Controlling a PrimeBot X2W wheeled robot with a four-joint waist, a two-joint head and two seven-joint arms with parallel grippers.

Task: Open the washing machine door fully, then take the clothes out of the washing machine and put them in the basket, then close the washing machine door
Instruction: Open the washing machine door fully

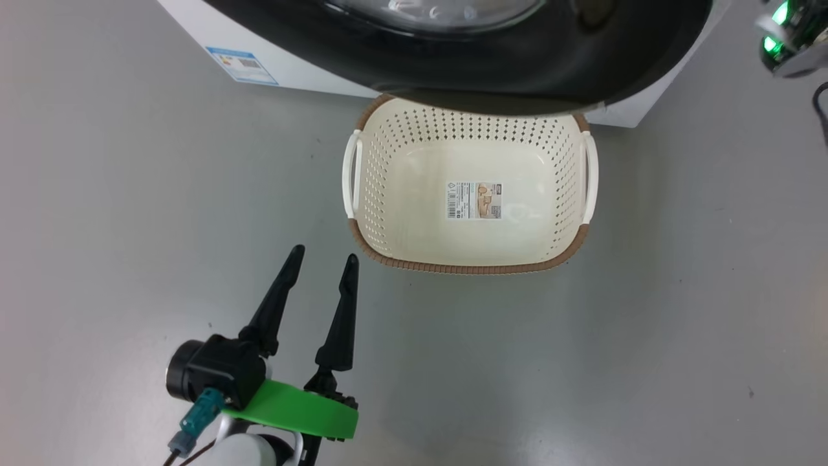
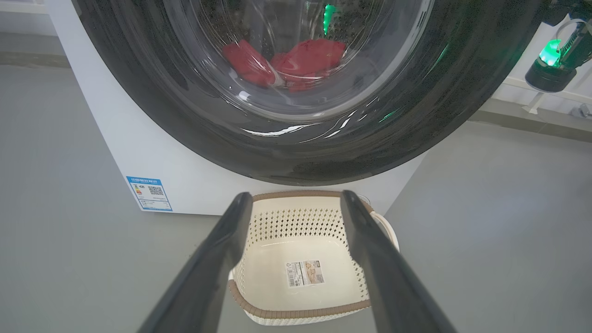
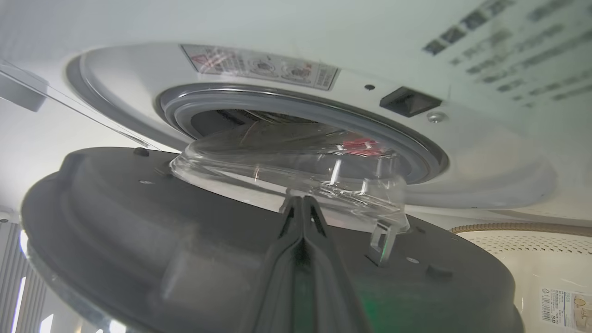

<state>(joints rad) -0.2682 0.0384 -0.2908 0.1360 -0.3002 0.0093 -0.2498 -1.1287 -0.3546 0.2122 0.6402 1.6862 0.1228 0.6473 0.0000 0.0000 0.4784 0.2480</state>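
Observation:
The washing machine door stands ajar, its clear glass bowl partly out of the grey rubber ring of the washing machine. My right gripper is shut and empty. It lies against the door's dark inner face, with its tips at the base of the bowl. The red clothes show through the door glass, inside the drum. The basket sits empty on the floor under the door. My left gripper hangs open near the basket's front left corner and holds nothing.
Bare grey floor lies to the left and right of the basket. A blue label sticker marks the machine's lower left front. My right arm's wrist with a green light is at the door's right edge.

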